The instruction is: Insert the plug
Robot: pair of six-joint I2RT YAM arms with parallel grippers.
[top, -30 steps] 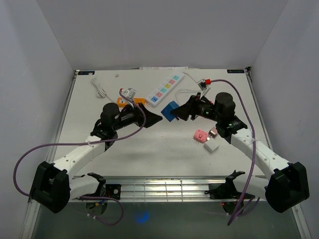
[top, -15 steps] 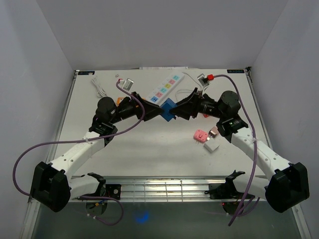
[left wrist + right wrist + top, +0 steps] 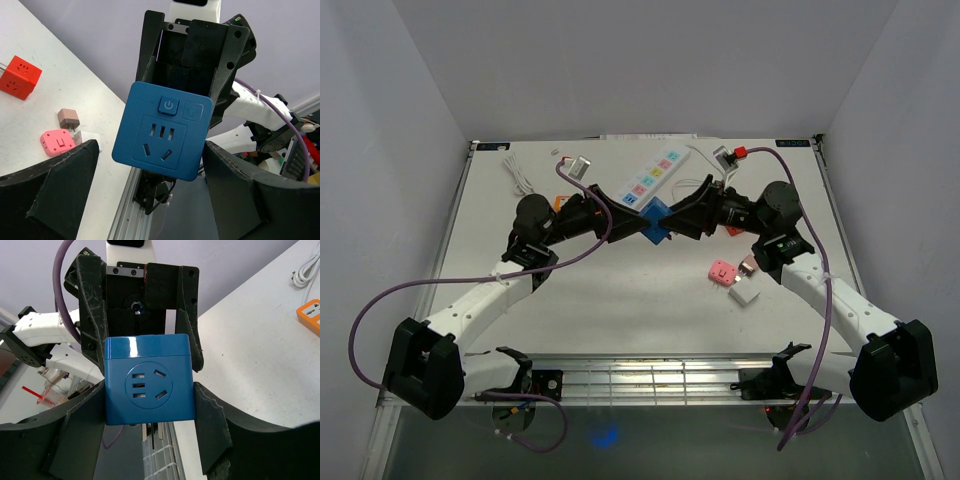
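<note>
The plug is a glossy blue cube [image 3: 655, 222] with sockets on its faces and metal prongs underneath. It hangs in the air above the table's middle, with my right gripper [image 3: 148, 390] shut on its two sides. My left gripper [image 3: 150, 150] faces it from the other side, open. Its wide black fingers [image 3: 60, 185] flank the cube's power-button face [image 3: 161, 131], with a small gap showing on the left. The white power strip [image 3: 650, 180] lies at an angle on the table just behind the two grippers.
An orange socket block [image 3: 563, 203] sits left of the strip, and a coiled white cable [image 3: 518, 178] lies at the far left. A pink cube [image 3: 722, 272], a brown adapter [image 3: 748, 265] and a white adapter [image 3: 744, 296] lie under my right arm. A red cube [image 3: 19, 77] sits further back.
Both arms have lifted and closed in on each other. My left gripper has slid up to the blue cube, so its fingers now flank it. The right grip is unchanged.
</note>
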